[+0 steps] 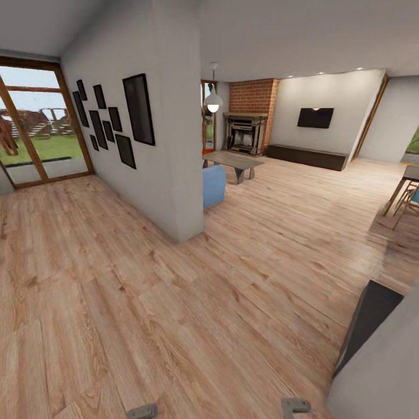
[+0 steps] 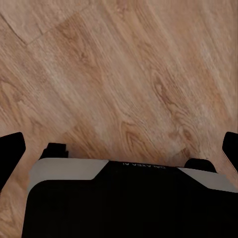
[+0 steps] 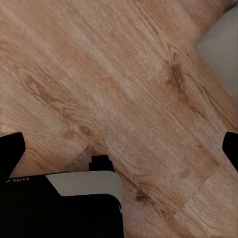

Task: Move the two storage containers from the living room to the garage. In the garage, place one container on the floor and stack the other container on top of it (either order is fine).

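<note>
A broad stretch of light wood-plank flooring (image 1: 174,302) lies open ahead, running far toward the fireplace (image 1: 245,134). A grey partition wall (image 1: 157,145) juts into the middle, splitting a left passage toward the glass doors (image 1: 35,125) from a wider right passage. Just beyond the wall's end a blue sofa (image 1: 213,185) and a low coffee table (image 1: 234,163) narrow the right route. At the near right, a pale wall edge (image 1: 378,372) crowds in; chairs (image 1: 404,201) stand far right.
</note>
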Motion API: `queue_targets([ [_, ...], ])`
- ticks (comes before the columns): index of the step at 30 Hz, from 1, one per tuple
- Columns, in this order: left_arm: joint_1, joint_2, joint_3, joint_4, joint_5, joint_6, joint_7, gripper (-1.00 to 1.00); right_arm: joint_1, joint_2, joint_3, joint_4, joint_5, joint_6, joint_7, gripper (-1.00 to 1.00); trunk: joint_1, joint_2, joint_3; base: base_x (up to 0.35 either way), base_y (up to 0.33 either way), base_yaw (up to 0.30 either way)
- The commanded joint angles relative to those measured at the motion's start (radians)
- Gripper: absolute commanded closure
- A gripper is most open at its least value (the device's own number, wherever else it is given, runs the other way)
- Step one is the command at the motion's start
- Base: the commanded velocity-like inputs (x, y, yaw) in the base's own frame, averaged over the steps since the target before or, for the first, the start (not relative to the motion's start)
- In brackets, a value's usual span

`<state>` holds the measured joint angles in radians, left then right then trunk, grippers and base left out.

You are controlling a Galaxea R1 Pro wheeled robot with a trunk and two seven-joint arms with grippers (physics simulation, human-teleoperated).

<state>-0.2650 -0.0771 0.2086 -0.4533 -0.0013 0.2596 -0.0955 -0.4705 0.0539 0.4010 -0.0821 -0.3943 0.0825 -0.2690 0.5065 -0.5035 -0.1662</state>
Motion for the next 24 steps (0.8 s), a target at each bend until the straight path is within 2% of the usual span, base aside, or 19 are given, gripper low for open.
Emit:
queue_targets([
  [1, 0.000, -0.001, 0.008, -0.002, 0.000, 0.007, -0.006, -1.00, 0.000, 0.000, 0.009, -0.002, -0.006, 0.007, -0.006, -1.00, 0.001, -0.002, -0.002, 0.333, 0.000, 0.000],
  [24, 0.000, -0.001, 0.008, -0.002, 0.000, 0.007, -0.006, -1.00, 0.000, 0.000, 0.008, -0.002, -0.006, 0.006, -0.006, -1.00, 0.001, -0.002, -0.002, 0.333, 0.000, 0.000],
])
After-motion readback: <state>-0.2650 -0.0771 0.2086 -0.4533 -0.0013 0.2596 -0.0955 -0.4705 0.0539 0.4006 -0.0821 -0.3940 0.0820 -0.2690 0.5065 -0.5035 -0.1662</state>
